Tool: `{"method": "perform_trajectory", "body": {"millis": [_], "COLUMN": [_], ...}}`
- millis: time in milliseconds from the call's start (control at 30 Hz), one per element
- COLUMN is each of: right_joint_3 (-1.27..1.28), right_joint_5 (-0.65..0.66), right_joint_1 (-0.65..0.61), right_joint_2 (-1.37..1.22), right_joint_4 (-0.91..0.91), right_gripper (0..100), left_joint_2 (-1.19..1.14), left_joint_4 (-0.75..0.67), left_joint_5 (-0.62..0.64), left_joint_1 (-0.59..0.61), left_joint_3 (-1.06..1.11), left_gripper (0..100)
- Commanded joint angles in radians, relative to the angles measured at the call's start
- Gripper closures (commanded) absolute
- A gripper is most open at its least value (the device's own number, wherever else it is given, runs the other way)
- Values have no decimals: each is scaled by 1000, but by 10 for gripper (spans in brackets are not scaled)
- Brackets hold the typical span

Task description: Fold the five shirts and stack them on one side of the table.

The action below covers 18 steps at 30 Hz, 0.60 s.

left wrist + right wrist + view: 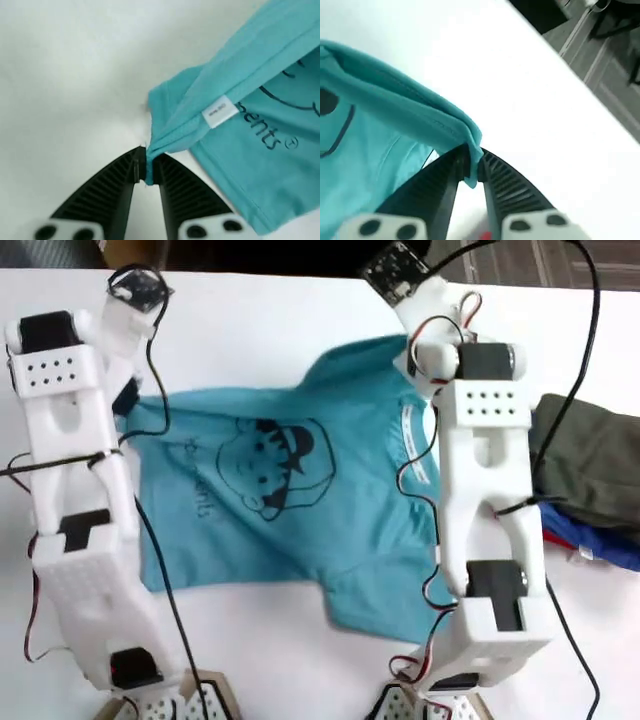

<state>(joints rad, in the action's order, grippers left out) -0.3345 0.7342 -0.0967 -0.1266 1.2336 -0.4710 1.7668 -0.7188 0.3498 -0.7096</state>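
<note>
High view first: got a teal shirt (300, 510) spread print-up across the middle of the white table (270, 300), collar end toward 3 o'clock and hem toward 9. Cartoon face print (275, 465) pretty much dead centre. One sleeve out toward 1 o'clock, the other toward 5. Seeing the left arm (75, 490) stretched along the 9 o'clock side over the hem, and the right arm (485, 490) along the 3 o'clock side over the collar end. Past that arm, out at the 3 o'clock edge, spotting a pile of other clothes (590, 460), dark olive on top with bits of blue and red poking out toward 4.

Left wrist view: catching the left gripper (148, 167) clamped tight on a bunched corner of the shirt, with fabric pinched right at the black tips and pulled into a fold leading away from them. Small white tag (219, 111) sewn on that folded edge, with dark lettering on the teal just beside it. Plain tabletop behind.

Right wrist view: same deal with the right gripper (470, 165), squeezed shut on a doubled-over teal edge, cloth wrapping over the tips. White tabletop beyond, then grey floor (600, 55) past the table's far edge.
</note>
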Motion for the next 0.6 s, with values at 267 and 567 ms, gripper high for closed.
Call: {"method": "perform_trajectory", "body": {"millis": [267, 567], "right_joint_3": [49, 574], "right_joint_5": [2, 8], "right_joint_1": [18, 19], "right_joint_2": [214, 512], "right_joint_4": [295, 156], "right_gripper": [978, 978], "left_joint_2": [502, 585], "left_joint_4": [17, -60], "left_joint_5": [-124, -155], "left_joint_1": [-23, -23], "left_joint_3": [585, 865], "left_gripper": [976, 976]}}
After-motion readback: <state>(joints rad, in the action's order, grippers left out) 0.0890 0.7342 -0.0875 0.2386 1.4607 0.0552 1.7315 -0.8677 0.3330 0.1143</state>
